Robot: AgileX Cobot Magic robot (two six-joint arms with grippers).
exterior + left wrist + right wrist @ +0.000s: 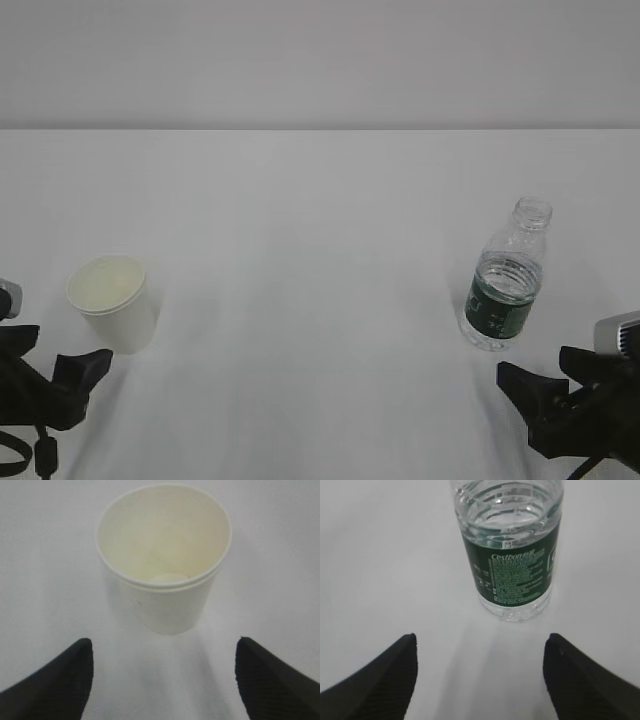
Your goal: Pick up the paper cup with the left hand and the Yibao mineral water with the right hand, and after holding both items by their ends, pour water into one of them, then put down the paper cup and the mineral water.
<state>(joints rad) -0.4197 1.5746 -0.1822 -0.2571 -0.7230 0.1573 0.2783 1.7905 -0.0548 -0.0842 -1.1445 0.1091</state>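
Note:
The paper cup [112,302] stands upright on the left of the white table, white with a cream inside that shows nothing in it. My left gripper [60,350] sits just in front of it, open, fingers apart from the cup. In the left wrist view the paper cup [165,575] stands beyond my left gripper [164,647], with bare table between the black fingertips [70,680]. The Yibao mineral water [507,282] stands upright on the right, uncapped, with a dark green label. My right gripper [538,365] is open just short of it. The right wrist view shows the Yibao mineral water [512,565] ahead of my right gripper [480,642], untouched.
The white table [320,230] runs back to a plain pale wall. Nothing else stands on it between the cup and the bottle.

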